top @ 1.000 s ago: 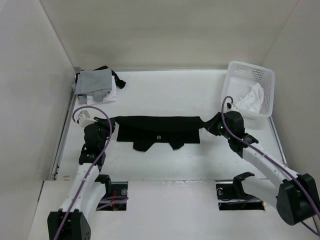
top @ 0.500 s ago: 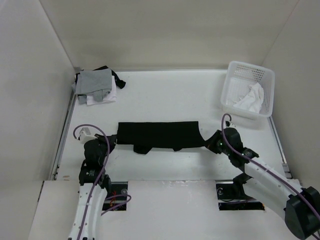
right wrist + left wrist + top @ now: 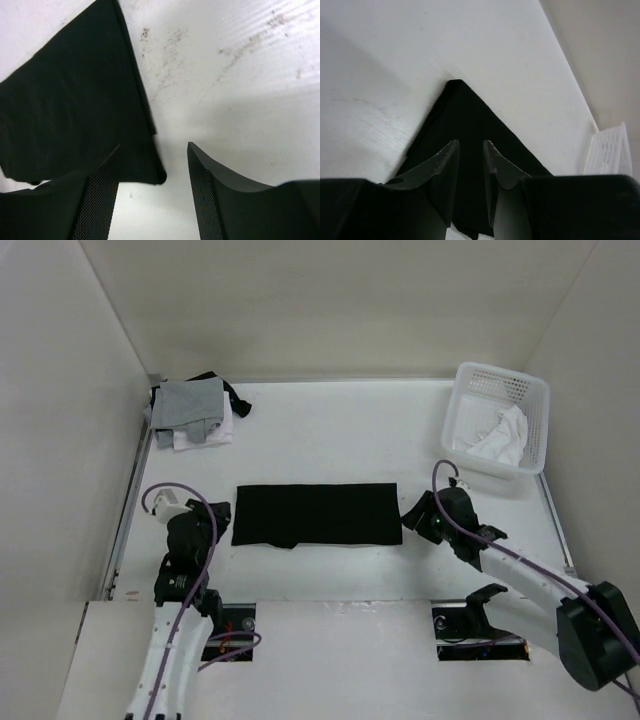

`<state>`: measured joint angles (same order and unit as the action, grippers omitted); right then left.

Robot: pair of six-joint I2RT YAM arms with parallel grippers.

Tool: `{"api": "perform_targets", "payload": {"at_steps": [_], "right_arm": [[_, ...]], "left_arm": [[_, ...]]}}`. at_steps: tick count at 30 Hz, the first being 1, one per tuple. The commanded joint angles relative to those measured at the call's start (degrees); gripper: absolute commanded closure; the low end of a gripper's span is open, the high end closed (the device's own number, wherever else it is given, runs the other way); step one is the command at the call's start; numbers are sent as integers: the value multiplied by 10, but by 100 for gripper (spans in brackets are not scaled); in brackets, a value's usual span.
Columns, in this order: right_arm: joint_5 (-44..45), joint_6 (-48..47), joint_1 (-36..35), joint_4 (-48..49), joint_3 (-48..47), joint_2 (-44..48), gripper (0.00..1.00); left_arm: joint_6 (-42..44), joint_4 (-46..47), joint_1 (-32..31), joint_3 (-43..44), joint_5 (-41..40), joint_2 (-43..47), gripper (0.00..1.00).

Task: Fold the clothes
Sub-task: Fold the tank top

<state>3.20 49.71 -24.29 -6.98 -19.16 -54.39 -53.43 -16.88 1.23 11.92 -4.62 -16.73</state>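
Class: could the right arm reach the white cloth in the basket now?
Probably yes: the white cloth sits in an open-topped basket, with bare table between it and the open right gripper.

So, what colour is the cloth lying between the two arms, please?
The cloth is plain black, clearest in the top external view.

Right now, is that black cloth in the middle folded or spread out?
Folded. The black cloth lies flat as a tidy rectangle, and the right wrist view shows layered edges at its corner.
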Motion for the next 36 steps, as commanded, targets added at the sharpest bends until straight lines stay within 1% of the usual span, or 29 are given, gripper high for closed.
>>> {"api": "perform_targets", "payload": {"at_steps": [1,4,8,11,13,15,17,19,21,23,25,28,30,32,35,36], "right_arm": [[-4,-32,4,78,-44,-66,41],[-24,-29,6,123,-52,-118,41],[-51,-9,2,162,-62,-180,42],[-60,17,-1,188,-55,-207,44],[-72,34,-2,205,-46,-223,45],[-79,45,-2,221,-40,-244,47],[-88,50,-2,235,-34,-263,51],[-97,57,-2,256,-28,-284,54],[-114,63,-2,272,-26,-293,60],[-114,69,-1,280,-26,-297,67],[-114,72,4,283,-25,-293,81],[-101,79,15,297,-7,-249,94],[-90,73,25,286,3,-205,97],[-81,58,35,246,8,-143,99],[-59,20,32,139,-18,-49,99],[-48,8,20,104,-36,-27,99]], "left_arm": [[-15,118,-70,27,-6,-87,76],[-30,218,-194,18,-44,-194,77],[-27,315,-353,39,-143,-321,77],[-27,362,-427,69,-175,-411,76],[-26,399,-452,81,-174,-468,76],[-30,423,-456,84,-170,-508,76],[-31,441,-450,82,-163,-529,77],[-31,449,-441,79,-156,-531,77],[-26,452,-437,78,-154,-521,77],[-20,452,-434,78,-154,-512,77],[-17,452,-432,78,-154,-509,77],[-14,452,-432,79,-154,-516,77],[-14,452,-434,80,-153,-522,78],[-14,452,-437,84,-153,-523,78],[-12,452,-441,90,-153,-515,78],[-10,452,-440,92,-153,-509,78]]}}
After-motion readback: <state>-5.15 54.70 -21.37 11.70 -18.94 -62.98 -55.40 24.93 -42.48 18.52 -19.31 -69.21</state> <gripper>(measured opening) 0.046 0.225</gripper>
